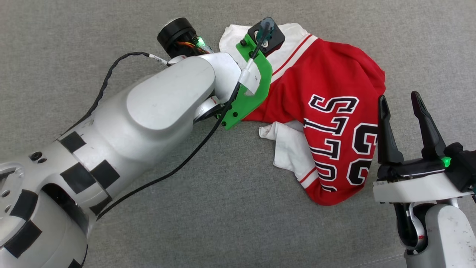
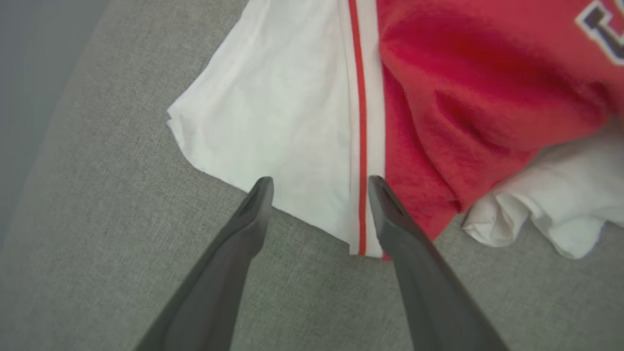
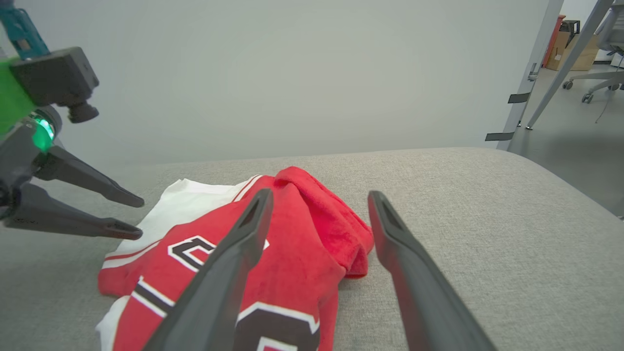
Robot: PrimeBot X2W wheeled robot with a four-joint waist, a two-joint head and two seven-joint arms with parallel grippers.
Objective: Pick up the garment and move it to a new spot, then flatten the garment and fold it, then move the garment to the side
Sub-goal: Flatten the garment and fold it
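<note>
The garment (image 1: pixel 327 93) lies crumpled on the grey cushion (image 1: pixel 223 208), and I grip nothing.
Its print faces up. My left claw (image 2: pixel 319 181) hangs over the garment's white sleeve, fingers spread wide either side of the striped trim. My right claw (image 1: pixel 399 96), equally wide and empty, stands just beside the garment's printed end.

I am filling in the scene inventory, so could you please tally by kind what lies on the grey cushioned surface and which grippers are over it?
Garments: 1, the crumpled red and white garment
Grippers: 2, the left gripper and the right gripper, both open
Total: 3
</note>
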